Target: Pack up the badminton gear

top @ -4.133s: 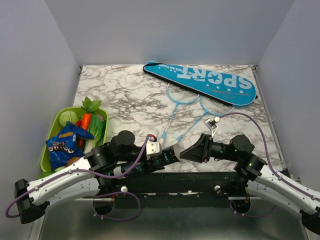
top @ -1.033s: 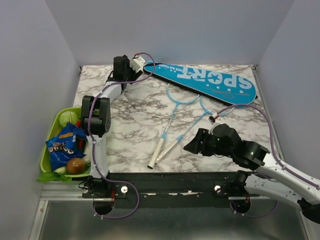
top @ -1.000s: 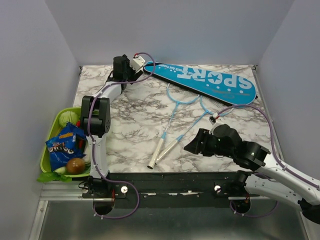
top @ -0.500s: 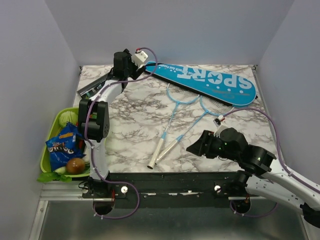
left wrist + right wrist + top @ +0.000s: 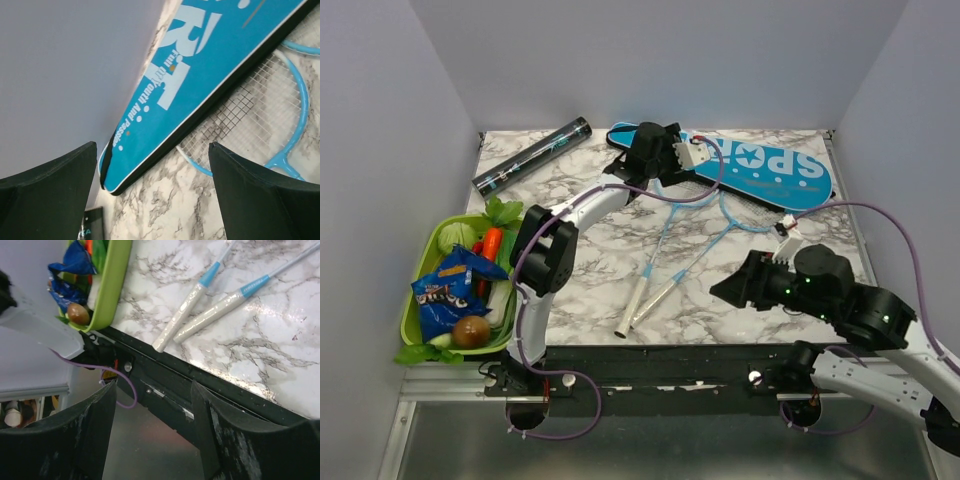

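Observation:
The blue "SPORT" cover (image 5: 760, 170) lies along the table's back. Two light-blue rackets lie below it, heads (image 5: 685, 190) partly under it and white handles (image 5: 645, 302) toward the front. The dark tube (image 5: 532, 156) lies at the back left. My left gripper (image 5: 628, 160) is open and empty well above the cover's narrow end (image 5: 200, 65), with a racket head (image 5: 260, 115) on its right. My right gripper (image 5: 725, 292) is open and empty over the front edge, right of the handles (image 5: 182, 320). No shuttlecocks show.
A green basket (image 5: 417, 290) with vegetables and a blue snack packet (image 5: 445, 295) stands at the front left; it also shows in the right wrist view (image 5: 112, 285). White walls close the back and sides. A black rail (image 5: 200, 385) runs along the front edge.
My left gripper swung right from the back-left corner to the cover's narrow end. The dark tube now lies in full view at the back left. My right gripper shifted slightly right.

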Robot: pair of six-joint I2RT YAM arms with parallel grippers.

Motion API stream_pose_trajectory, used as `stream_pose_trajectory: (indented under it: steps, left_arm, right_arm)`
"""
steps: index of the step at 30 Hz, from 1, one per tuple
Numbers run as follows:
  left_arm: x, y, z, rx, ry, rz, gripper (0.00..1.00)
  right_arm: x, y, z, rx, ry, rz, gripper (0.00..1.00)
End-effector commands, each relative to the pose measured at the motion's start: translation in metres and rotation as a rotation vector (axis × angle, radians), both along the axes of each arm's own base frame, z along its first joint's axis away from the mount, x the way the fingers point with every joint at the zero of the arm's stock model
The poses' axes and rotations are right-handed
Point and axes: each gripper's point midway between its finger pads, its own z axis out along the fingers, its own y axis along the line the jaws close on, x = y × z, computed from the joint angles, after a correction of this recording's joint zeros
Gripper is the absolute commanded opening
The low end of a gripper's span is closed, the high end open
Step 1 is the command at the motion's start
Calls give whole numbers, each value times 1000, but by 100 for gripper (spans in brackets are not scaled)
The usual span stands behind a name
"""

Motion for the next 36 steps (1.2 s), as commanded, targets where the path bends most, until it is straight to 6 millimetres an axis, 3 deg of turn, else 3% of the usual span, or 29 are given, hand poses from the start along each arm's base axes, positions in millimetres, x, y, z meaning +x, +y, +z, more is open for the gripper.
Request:
stream_pose_trajectory:
  steps: [1,5,7,8,13,17,28,32,36]
  left_arm:
    - [2,-8,-39,51,62,-61,97]
    - [7,-17,-64,57,93,-83,96]
    - [12,-22,-66,53,86,-88,95]
    - [14,-24,-77,61,98,-92,95]
    - [28,-36,-81,49,66,-114,94]
    - [36,-43,-99,63,67,-130,93]
    - [46,-48,-125,57,66,-132,92]
    - [48,-48,-136,58,75,-127,87]
    - [52,-46,-140,69,67,-116,75]
  right_arm:
    - [-17,-29,14,-65,-28,19,68]
    - [-27,-38,20,-19,-25,12,65]
    - [-29,-38,13,-20,-5,14,63]
    - [-30,-37,10,-18,7,13,63]
    - [-31,-31,-3,-18,49,18,61]
    - [-28,-26,-10,-23,74,7,61]
    - [-21,-13,-12,-47,102,20,57]
    - [-21,-11,-15,-42,111,19,54]
    - [-21,-11,-20,-35,121,11,49]
